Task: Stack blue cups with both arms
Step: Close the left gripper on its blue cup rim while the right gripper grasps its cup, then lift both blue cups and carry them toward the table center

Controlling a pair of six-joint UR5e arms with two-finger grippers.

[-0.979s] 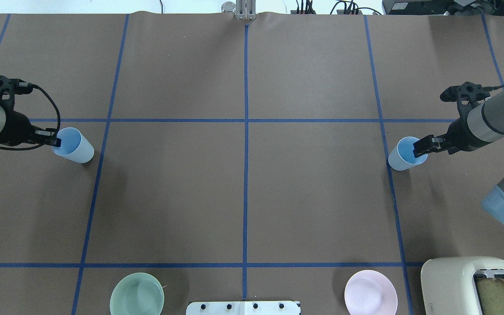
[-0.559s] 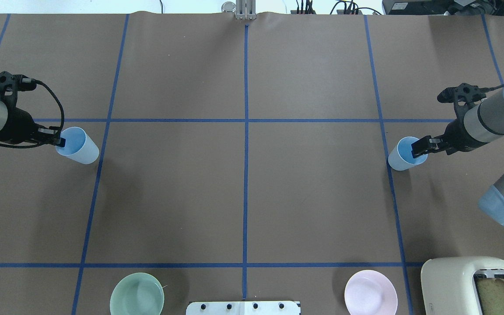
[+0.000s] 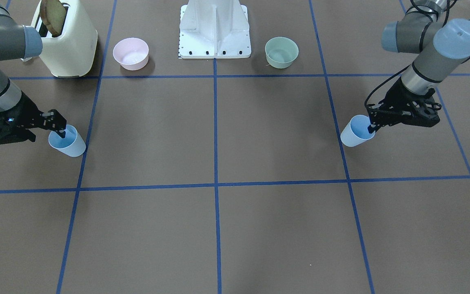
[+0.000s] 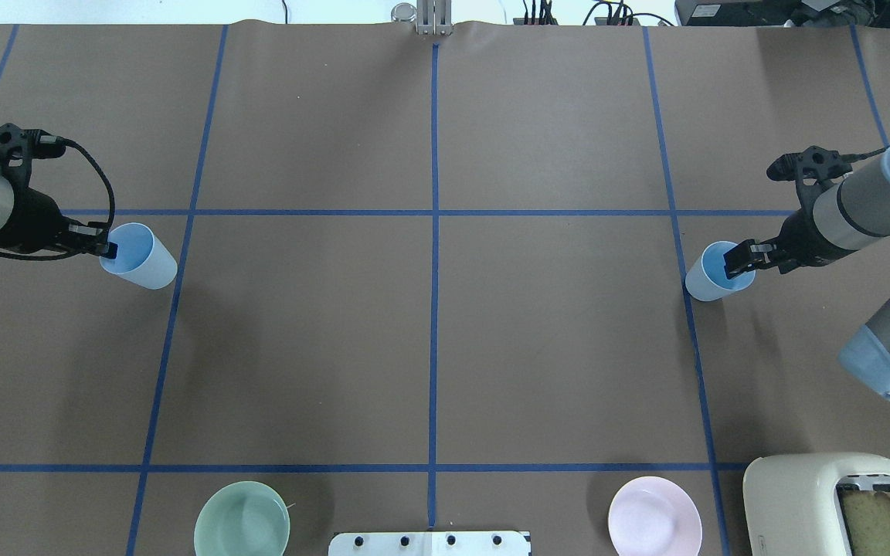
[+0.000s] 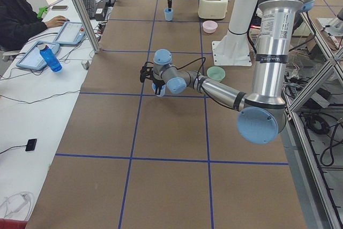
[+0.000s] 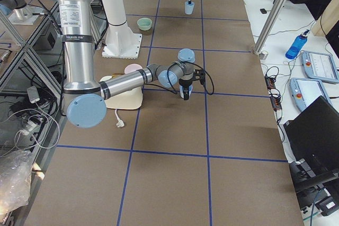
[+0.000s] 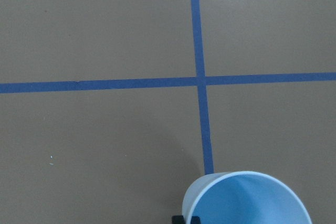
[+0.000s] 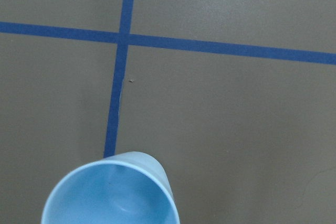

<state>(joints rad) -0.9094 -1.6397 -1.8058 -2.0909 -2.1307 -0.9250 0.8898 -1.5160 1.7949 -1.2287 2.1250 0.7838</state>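
Observation:
Two light-blue cups stand far apart on the brown table. My left gripper is shut on the rim of the left blue cup, one finger inside and one outside; the cup leans. It also shows in the front view and the left wrist view. My right gripper is still wide open, starting to close on the rim of the right blue cup the same way. That cup shows in the front view and the right wrist view. I cannot tell whether either cup touches the table.
A pale green bowl and a pink bowl sit near the white base stand. A cream toaster with toast stands at the near right. Blue tape lines grid the table.
My left gripper has moved a little to the right with its cup. The right arm has shifted slightly; its cup has hardly moved.

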